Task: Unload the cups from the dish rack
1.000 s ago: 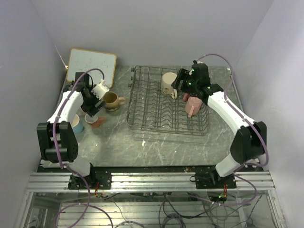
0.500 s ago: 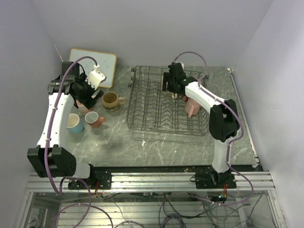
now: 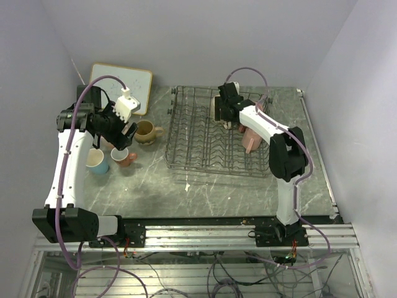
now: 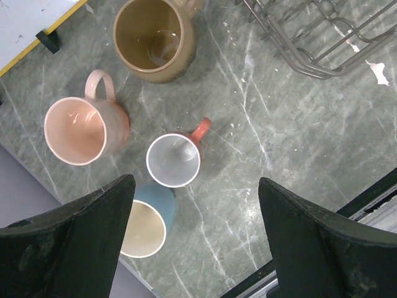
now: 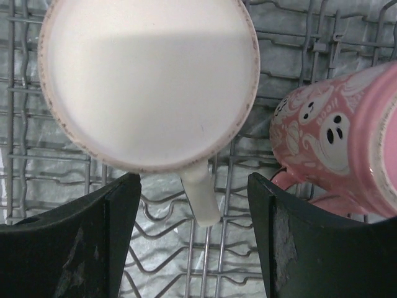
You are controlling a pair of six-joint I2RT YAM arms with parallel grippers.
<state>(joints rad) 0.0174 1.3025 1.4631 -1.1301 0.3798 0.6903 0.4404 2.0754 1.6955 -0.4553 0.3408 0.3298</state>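
Note:
My left gripper (image 3: 121, 129) (image 4: 195, 242) is open and empty, held high above four mugs standing on the table: a tan mug (image 4: 155, 38) (image 3: 146, 130), a pink mug (image 4: 77, 128), a salmon mug (image 4: 173, 159) (image 3: 121, 155) and a light blue mug (image 4: 144, 225) (image 3: 96, 161). My right gripper (image 3: 225, 115) (image 5: 193, 236) is open over the dish rack (image 3: 217, 152), its jaws either side of the handle of a cream mug (image 5: 149, 81) (image 3: 216, 108) without touching it. A pink ghost-patterned mug (image 5: 335, 139) (image 3: 251, 138) lies in the rack to its right, with another pink mug partly hidden under it.
A wood-framed whiteboard (image 3: 121, 84) leans at the back left, behind the mugs. The rack's near-left corner (image 4: 310, 43) shows in the left wrist view. Grey walls close in at both sides and the back.
My left gripper has risen from the salmon mug, which now stands with the others on the table. My right gripper has moved down over the cream mug in the rack.

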